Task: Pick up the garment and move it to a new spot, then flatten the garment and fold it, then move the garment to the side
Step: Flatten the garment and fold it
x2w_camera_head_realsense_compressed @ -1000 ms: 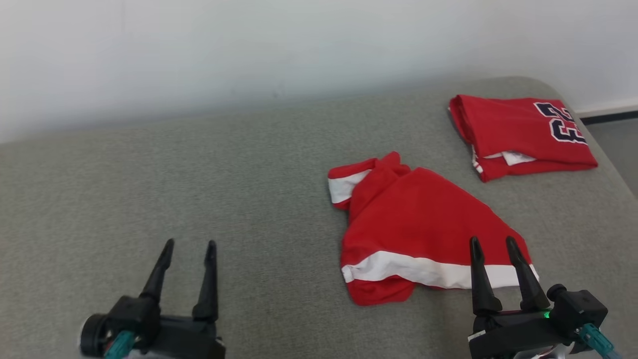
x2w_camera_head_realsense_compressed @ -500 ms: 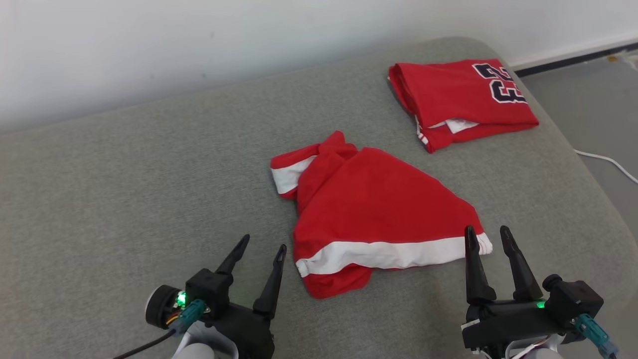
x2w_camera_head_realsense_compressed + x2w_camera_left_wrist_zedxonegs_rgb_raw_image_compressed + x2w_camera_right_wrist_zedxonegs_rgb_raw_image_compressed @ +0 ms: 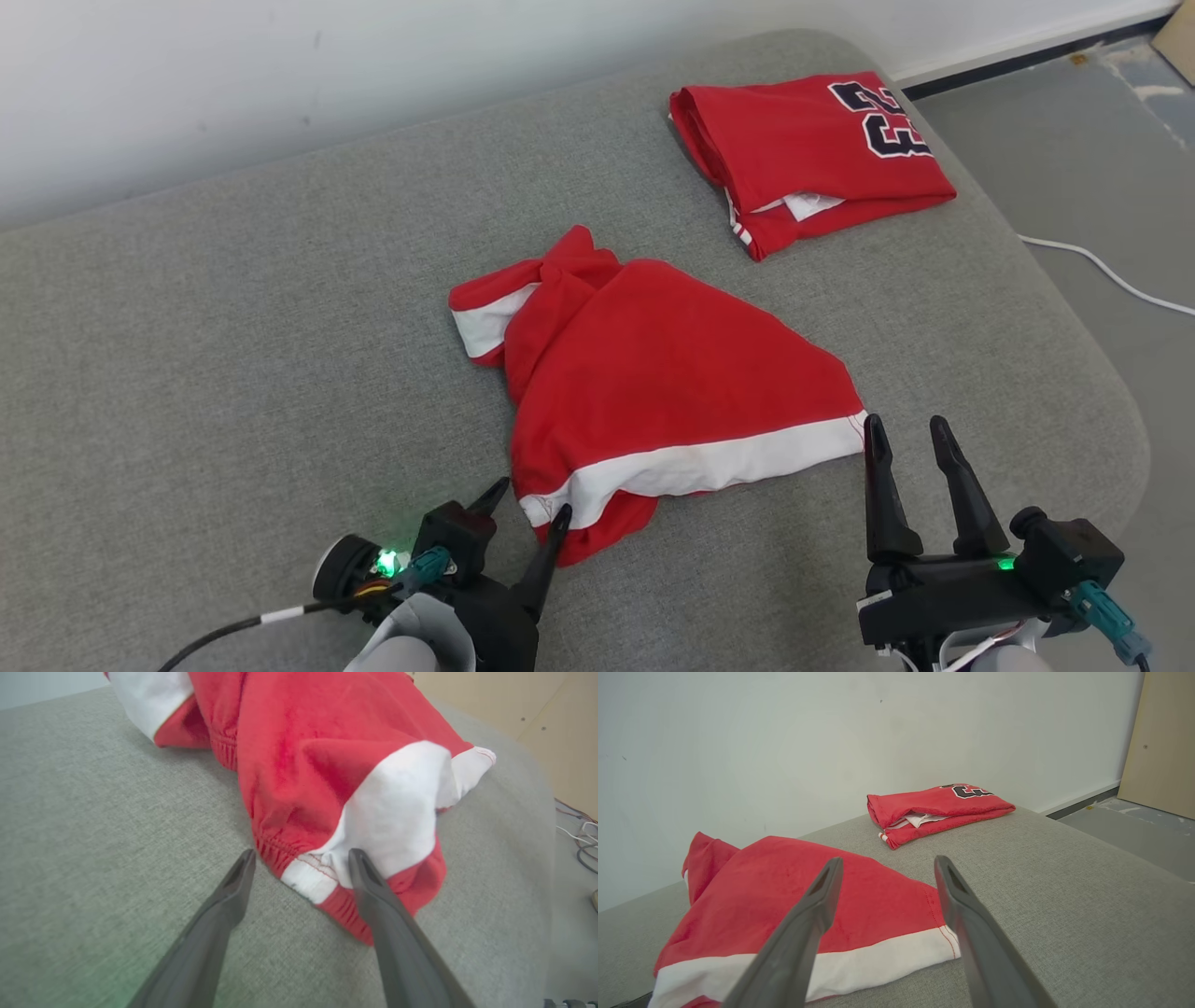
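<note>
A crumpled red garment (image 3: 653, 373) with a white band lies in the middle of the grey cushioned surface (image 3: 233, 327). My left gripper (image 3: 530, 499) is open at the garment's near left corner. In the left wrist view that gripper (image 3: 301, 854) has its tips on either side of the white-and-red hem of the garment (image 3: 303, 765), and whether they touch it I cannot tell. My right gripper (image 3: 906, 422) stands open just beside the right end of the white band. In the right wrist view this gripper (image 3: 888, 860) has the garment (image 3: 752, 896) beyond its fingers.
A folded red jersey (image 3: 812, 140) with dark numerals lies at the far right, near the wall; it also appears as the folded jersey (image 3: 938, 809) in the right wrist view. The surface's rounded right edge drops to the floor, where a white cable (image 3: 1102, 271) runs. A tan board (image 3: 1162, 742) stands at the right.
The head camera has turned right, shifting the whole picture left. My left gripper has come in to the garment's near left corner. The right gripper stays open by the band's right end.
</note>
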